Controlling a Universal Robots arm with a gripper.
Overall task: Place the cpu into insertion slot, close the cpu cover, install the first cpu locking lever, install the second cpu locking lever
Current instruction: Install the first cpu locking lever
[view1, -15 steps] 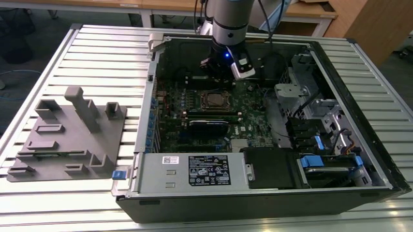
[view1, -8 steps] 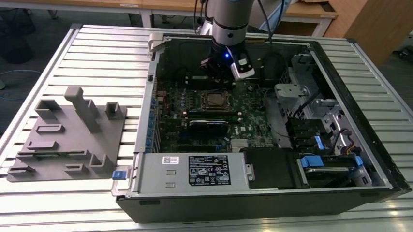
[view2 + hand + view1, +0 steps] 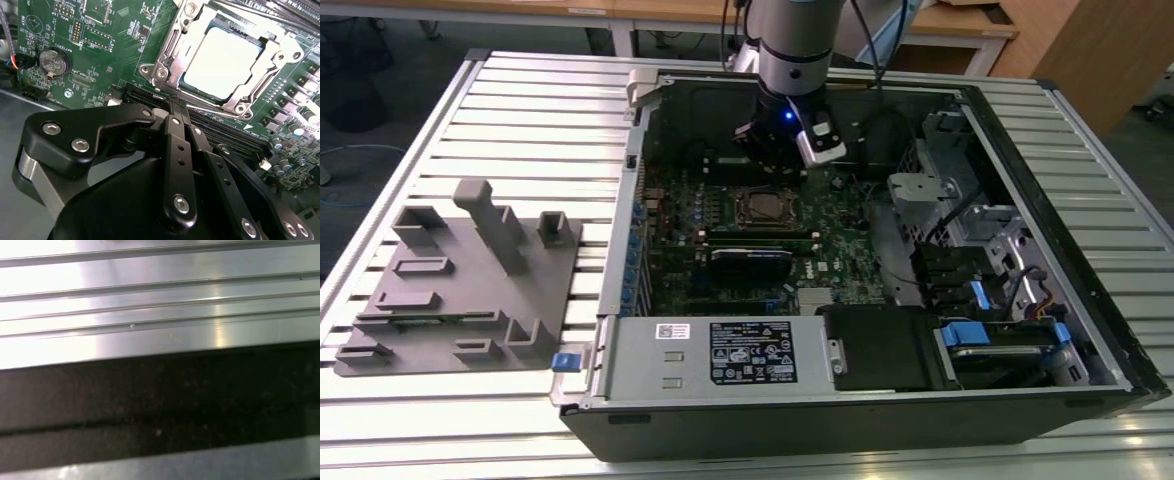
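Reaching down into the computer case (image 3: 1067, 300), the arm (image 3: 790, 40) is held almost upright; the end effector (image 3: 179, 107) is seen closed and empty, near the cpu (image 3: 220, 59), seated in the insertion slot (image 3: 223, 21) under the cpu cover (image 3: 272, 60).

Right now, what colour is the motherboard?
The flat motherboard is green; clearest in the second wrist view.

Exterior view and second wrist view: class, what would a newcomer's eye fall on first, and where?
An open computer case lies on the slatted table, the robot arm reaching down into it over the green motherboard. In the second wrist view the silver cpu sits framed by the cpu cover, just beyond the black gripper.
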